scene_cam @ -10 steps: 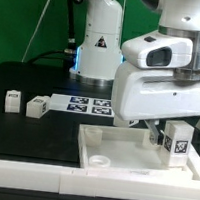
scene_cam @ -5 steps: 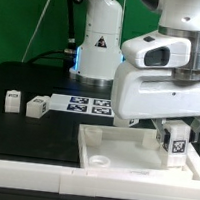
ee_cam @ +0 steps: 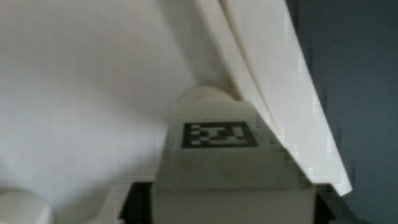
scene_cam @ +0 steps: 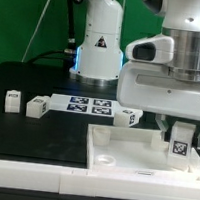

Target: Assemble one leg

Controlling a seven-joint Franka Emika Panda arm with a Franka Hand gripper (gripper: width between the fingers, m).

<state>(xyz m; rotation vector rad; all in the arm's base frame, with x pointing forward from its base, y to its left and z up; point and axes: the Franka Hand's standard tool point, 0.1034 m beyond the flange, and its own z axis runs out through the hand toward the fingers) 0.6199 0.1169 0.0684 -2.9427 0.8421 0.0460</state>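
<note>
Your claw (scene_cam: 182, 134) stays clamped on the leg (scene_cam: 180, 148), upright at the corner of the white top (scene_cam: 109, 139) on the exterior view's right, and the top has just slid that way, so the leg is probably dragging it rather than seating.

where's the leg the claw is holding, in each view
exterior view: the leg is low at the exterior view's right, in the claw, just above the tray-like top.
wrist view: the leg fills the middle, its tag facing the camera.
shared landmark: the top's raised rim, right beside the leg in both views.
</note>
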